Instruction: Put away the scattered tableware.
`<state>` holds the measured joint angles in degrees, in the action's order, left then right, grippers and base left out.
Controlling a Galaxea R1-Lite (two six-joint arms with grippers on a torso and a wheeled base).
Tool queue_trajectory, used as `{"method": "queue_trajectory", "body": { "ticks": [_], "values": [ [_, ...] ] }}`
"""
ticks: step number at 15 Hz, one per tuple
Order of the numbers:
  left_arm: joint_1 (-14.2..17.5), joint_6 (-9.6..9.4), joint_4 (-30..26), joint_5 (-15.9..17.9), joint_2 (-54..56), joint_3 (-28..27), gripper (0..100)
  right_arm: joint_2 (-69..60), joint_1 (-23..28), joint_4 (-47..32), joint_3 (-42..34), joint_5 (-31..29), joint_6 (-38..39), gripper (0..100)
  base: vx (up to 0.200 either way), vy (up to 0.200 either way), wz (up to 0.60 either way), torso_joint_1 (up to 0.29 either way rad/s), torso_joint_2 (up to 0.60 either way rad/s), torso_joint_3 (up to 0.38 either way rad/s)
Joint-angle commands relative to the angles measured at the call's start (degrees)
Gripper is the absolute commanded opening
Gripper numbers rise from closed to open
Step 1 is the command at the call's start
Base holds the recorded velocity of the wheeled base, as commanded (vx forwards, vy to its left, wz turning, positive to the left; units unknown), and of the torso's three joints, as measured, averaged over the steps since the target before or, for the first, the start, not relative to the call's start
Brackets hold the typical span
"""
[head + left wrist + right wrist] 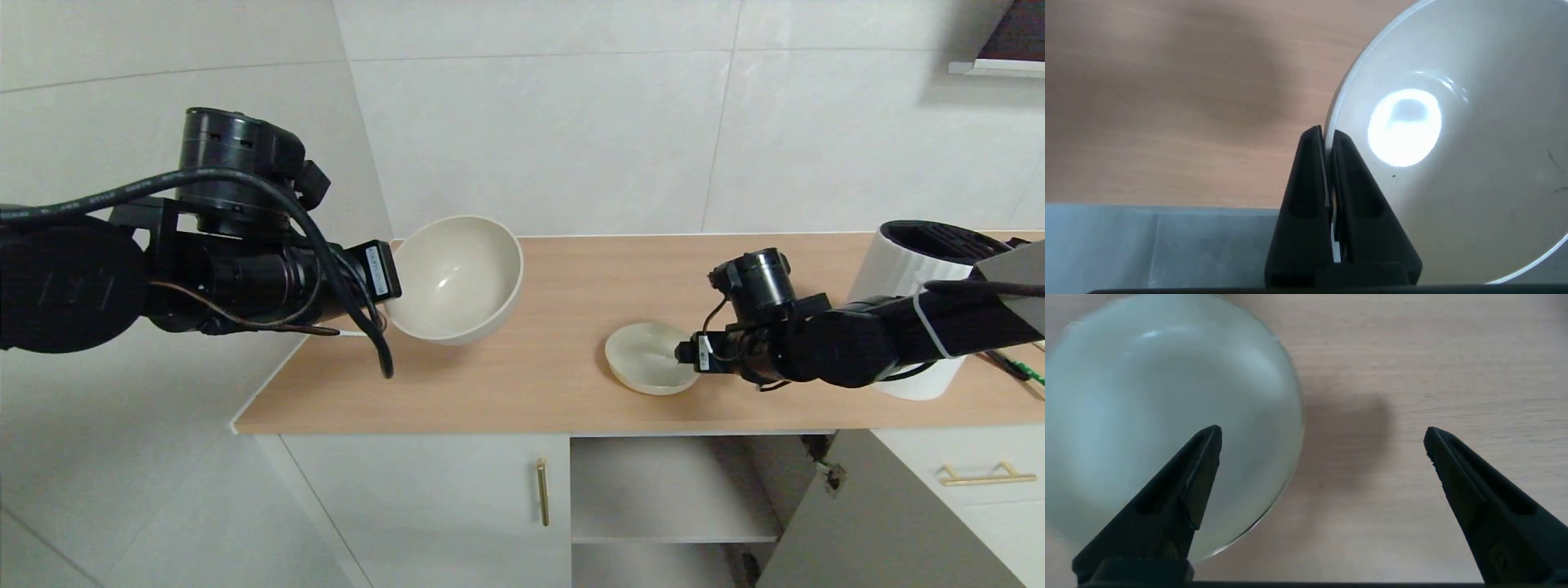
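Large cream round bowl (pixel 457 273): tilted, raised above left end of light wooden countertop (pixel 571 327), rim pinched by left gripper (pixel 1328 163). Small pale shallow dish (pixel 645 353): on countertop, rim between spread-apart fingers of right gripper (pixel 1321 437).

The black left arm (pixel 229 278) carries thick black cables, 1 thin brown wire and a white label; the black right arm (pixel 824 335) wears a white band. The left end effector (pixel 1328 139) and the right end effector (pixel 1323 437) have black wedge-shaped fingers.
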<state>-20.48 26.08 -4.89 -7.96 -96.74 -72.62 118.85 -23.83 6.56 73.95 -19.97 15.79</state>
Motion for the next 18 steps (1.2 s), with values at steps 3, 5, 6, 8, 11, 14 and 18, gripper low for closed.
{"method": "queue_trajectory", "body": {
  "ticks": [3,5,6,8,11,14,18],
  "values": [
    [0.0,0.03,0.05,-0.04,0.33,0.02,0,2.0,0.1,0.3,0.32,0.1,0.39,100,0.0,0.0,0.0,0.0,0.0,0.0],
    [-0.09,0.03,0.05,-0.04,0.33,0.02,0,2.44,0.1,0.38,0.85,0.1,1.44,100,0.0,0.0,0.0,0.0,0.0,0.0],
    [-0.09,0.03,0.05,-0.04,0.33,0.02,0,2.88,0.1,0.38,1.11,0.1,1.53,100,0.0,0.0,0.0,0.0,0.0,0.0],
    [-0.09,0.03,0.05,-0.04,0.42,0.02,0,3.23,0.1,0.56,1.2,0.19,2.05,0,0.0,0.0,0.0,0.0,0.0,0.0],
    [-0.09,0.12,0.05,-0.04,1.12,0.02,0,2.88,0.1,0.65,1.55,0.54,3.29,0,0.0,0.0,0.0,0.0,0.0,0.0],
    [-0.09,0.12,0.05,-0.04,1.21,0.2,0,2.71,0.1,0.65,1.55,0.63,4.52,0,0.0,0.0,0.0,0.0,0.0,0.0],
    [-0.09,0.03,0.05,0.05,1.47,0.29,0,1.92,0.1,0.65,1.46,0.98,4.52,0,0.0,0.0,0.0,0.0,0.0,0.0]
  ]
}}
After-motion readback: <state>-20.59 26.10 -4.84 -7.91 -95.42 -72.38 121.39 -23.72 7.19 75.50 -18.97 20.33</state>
